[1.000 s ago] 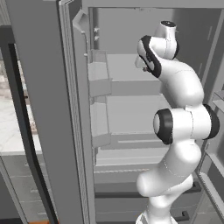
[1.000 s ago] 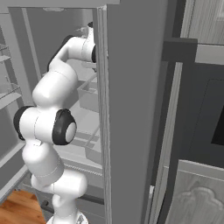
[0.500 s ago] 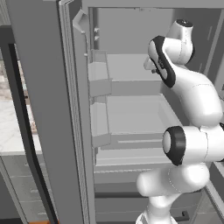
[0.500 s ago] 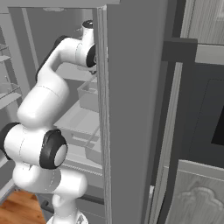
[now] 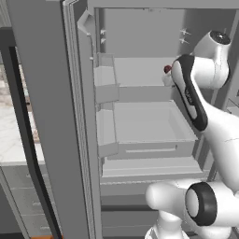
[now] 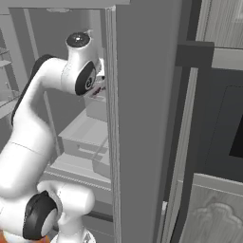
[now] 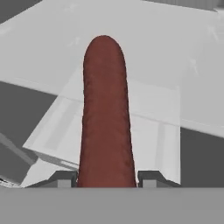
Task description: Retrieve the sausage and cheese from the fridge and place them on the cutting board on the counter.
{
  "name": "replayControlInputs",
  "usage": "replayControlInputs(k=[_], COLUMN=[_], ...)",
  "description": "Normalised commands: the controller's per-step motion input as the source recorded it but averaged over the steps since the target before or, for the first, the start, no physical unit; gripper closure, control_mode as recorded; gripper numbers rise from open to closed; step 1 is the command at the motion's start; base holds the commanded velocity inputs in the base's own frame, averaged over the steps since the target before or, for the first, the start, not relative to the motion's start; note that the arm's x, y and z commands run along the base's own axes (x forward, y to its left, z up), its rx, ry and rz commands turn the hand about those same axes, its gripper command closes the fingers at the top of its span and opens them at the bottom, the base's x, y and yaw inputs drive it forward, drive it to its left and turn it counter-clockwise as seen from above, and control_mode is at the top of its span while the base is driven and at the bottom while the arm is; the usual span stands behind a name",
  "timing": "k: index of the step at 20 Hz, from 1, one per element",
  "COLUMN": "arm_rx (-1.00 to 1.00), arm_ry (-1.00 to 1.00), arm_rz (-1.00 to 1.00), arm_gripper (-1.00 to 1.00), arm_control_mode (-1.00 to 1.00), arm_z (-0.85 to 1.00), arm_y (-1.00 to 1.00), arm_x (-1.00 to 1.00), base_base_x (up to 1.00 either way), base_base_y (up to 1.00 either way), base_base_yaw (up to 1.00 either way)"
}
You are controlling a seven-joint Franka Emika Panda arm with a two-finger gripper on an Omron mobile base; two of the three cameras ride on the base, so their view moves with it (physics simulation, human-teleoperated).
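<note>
The sausage [image 7: 105,113], a smooth dark reddish-brown cylinder, stands up between my two finger tips [image 7: 63,178] in the hand view. My gripper [image 7: 107,177] is shut on its lower end. In the left base view one end of the sausage [image 5: 167,69] peeks out beside my forearm at the upper shelf of the open fridge [image 5: 140,98]; the hand itself is mostly hidden behind the arm. In the right base view the hand [image 6: 98,87] sits just behind the fridge door's edge. The cheese and the cutting board are out of view. A strip of the counter [image 5: 8,135] shows far left.
The open left fridge door [image 5: 51,116] with its door bins [image 5: 106,86] stands close on the left. A grey drawer [image 5: 149,128] and white shelves lie below the hand. The right door [image 6: 142,118] fences the arm in on that side; a dark oven front [image 6: 223,123] lies beyond.
The hand has moved right and slightly down in front of the upper shelf, still holding the sausage, while the elbow has dropped lower.
</note>
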Motion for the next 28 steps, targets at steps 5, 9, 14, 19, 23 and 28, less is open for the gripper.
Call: replayControlInputs(k=[5,9,14,19,23,28], arm_rx=[-0.1,-0.15,-0.12,-0.12,-0.13,-0.11], arm_ry=[-0.01,0.01,0.01,0.02,0.02,0.03], arm_rz=[0.04,0.07,0.17,0.16,0.15,0.16], arm_gripper=[1.0,1.0,1.0,1.0,1.0,1.0], arm_control_mode=[-1.0,-1.0,-1.0,-1.0,-1.0,-1.0], arm_z=[0.22,0.1,0.0,0.0,0.0,0.0], arm_y=[0.09,0.0,0.08,0.26,0.21,0.08], arm_x=[-0.96,-0.68,-0.33,-0.38,-0.44,-0.38], base_base_x=[0.0,0.0,0.0,0.0,0.0,0.0], base_base_y=[0.0,0.0,0.0,0.0,0.0,0.0], base_base_yaw=[0.0,0.0,0.0,0.0,0.0,0.0])
